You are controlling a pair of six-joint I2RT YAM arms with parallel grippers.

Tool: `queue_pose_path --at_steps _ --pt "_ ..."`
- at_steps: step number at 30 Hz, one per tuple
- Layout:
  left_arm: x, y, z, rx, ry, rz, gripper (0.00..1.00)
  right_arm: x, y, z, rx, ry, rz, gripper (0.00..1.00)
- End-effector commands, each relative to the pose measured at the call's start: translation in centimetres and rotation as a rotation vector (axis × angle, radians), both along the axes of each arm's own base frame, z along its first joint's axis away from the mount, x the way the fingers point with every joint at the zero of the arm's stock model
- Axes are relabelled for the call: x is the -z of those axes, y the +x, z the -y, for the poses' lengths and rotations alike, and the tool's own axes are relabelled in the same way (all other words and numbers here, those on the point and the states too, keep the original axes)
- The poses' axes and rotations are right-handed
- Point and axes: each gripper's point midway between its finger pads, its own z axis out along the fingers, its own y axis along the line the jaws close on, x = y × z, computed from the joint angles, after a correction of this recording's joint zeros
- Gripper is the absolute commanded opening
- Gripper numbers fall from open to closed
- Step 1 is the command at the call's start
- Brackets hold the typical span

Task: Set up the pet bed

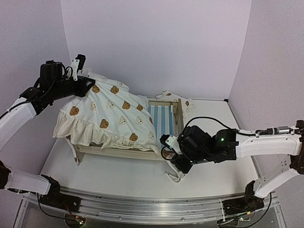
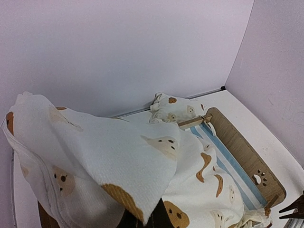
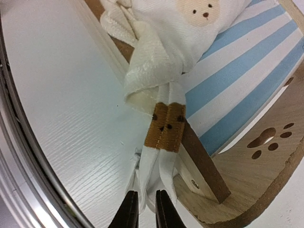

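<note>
Bed [image 1: 161, 118] sitting mid-counter [image 1: 142, 180]. Its long axis is running left-right across the top view. Paw-cut end board [image 3: 266, 156] pointing right; other end lying under bedding [image 1: 114, 118]. Left tool [image 1: 88, 85], upper left, clamping a bedding corner and holding it raised. Right tool [image 3: 146, 208], jaws narrow, close to the bedding edge hanging off the bed's near right corner. Pillow [image 1: 167, 96] lying just behind bed.
</note>
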Motion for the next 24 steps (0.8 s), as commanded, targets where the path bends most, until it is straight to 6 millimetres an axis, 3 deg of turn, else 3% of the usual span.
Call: queue_pose_path --at_steps 1,7,17,24 --pt "-5.4 0.0 0.0 0.004 -0.049 0.167 0.00 -0.8 2.2 0.1 0.028 -0.080 0.187 0.11" --pt "-5.4 0.0 0.0 0.009 -0.056 0.167 0.00 1.0 2.9 1.1 0.105 -0.148 0.224 0.11" --pt "-5.7 0.0 0.2 0.019 -0.060 0.173 0.00 3.2 1.7 1.3 0.129 -0.136 0.209 0.16" --pt "-5.8 0.0 0.4 0.026 -0.068 0.175 0.00 3.8 3.4 0.4 0.184 -0.126 0.290 0.23"
